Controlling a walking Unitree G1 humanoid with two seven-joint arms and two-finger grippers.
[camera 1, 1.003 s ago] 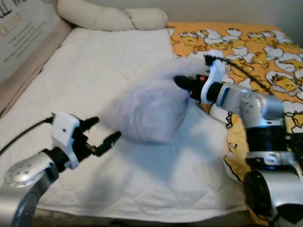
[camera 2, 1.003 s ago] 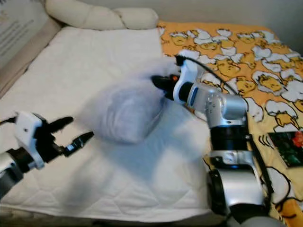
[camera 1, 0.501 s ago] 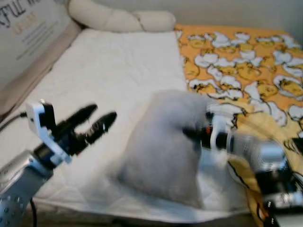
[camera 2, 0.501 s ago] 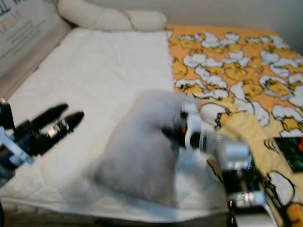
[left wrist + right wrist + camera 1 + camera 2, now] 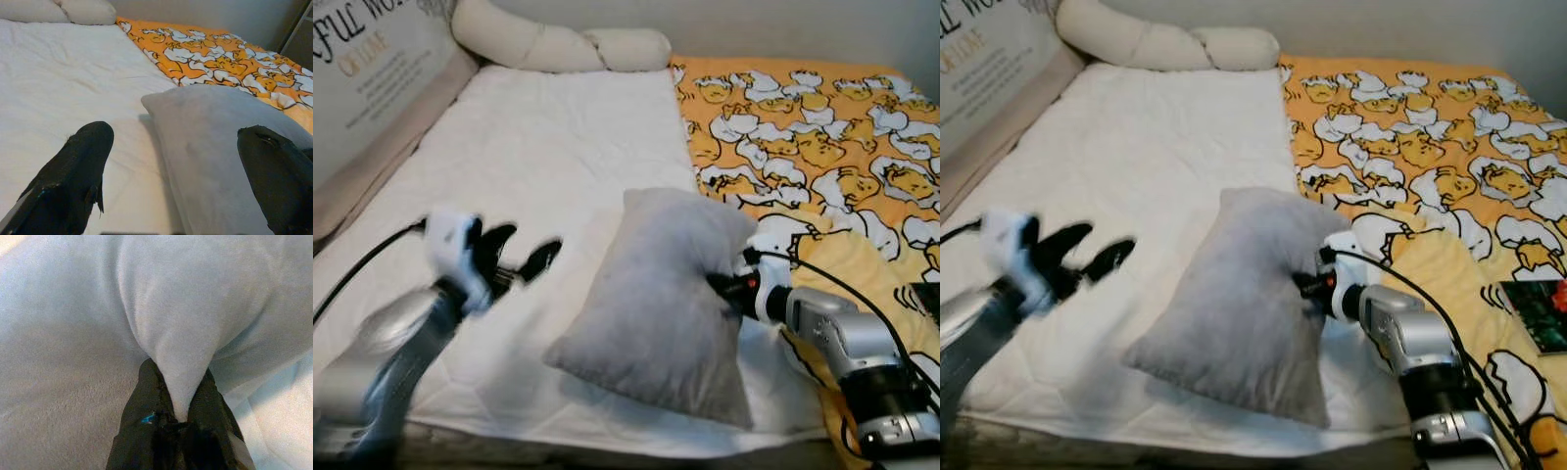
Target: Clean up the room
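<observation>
So the right gripper (image 5: 178,396) has its fingers pinched tight on a fold of the grey pillow (image 5: 656,304), holding it by the right edge. The pillow sits tilted on the white mattress (image 5: 548,157), near the bed's front edge, just beside the orange duck blanket (image 5: 803,117). The left gripper (image 5: 517,264) hovers over the mattress to the pillow's left, fingers spread apart, touching nothing.

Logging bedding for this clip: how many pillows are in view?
3: a grey pillow pinched by the right pincer on the white mattress; a long cream bolster pillow at its head; a large printed pillow at the left side.
</observation>
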